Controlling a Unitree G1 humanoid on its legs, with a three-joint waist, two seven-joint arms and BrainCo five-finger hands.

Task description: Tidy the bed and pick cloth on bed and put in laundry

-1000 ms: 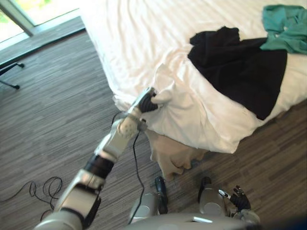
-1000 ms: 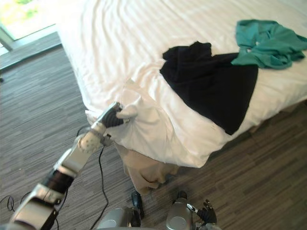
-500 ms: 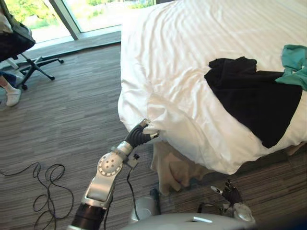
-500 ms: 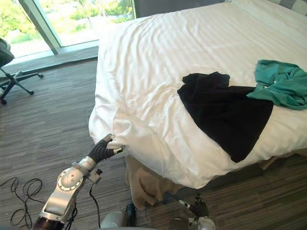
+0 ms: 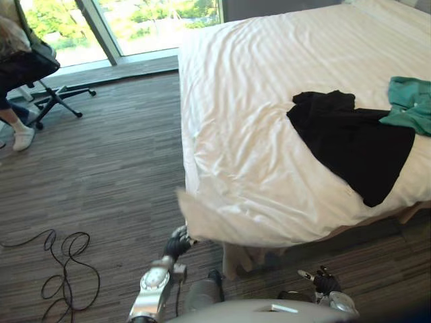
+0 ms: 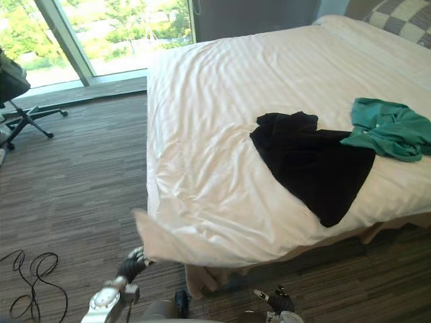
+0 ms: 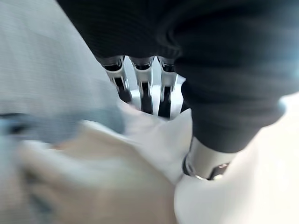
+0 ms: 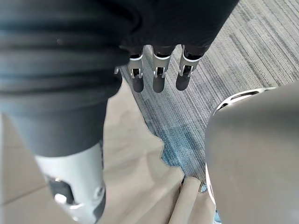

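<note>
One sheet corner point(image 5: 196, 223) (over open carpet point(image 5: 114, 182)) just released by left hand point(image 5: 177, 243).

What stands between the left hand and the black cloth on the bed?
Nothing visible: only bare sheet lies between them. The left hand, though, has let go of the sheet's corner, so it is free. The black cloth touches a green cloth.

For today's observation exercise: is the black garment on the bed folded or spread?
Spread: the black fabric garment lies loose across the white striped bedsheet, bunched at one end.
</note>
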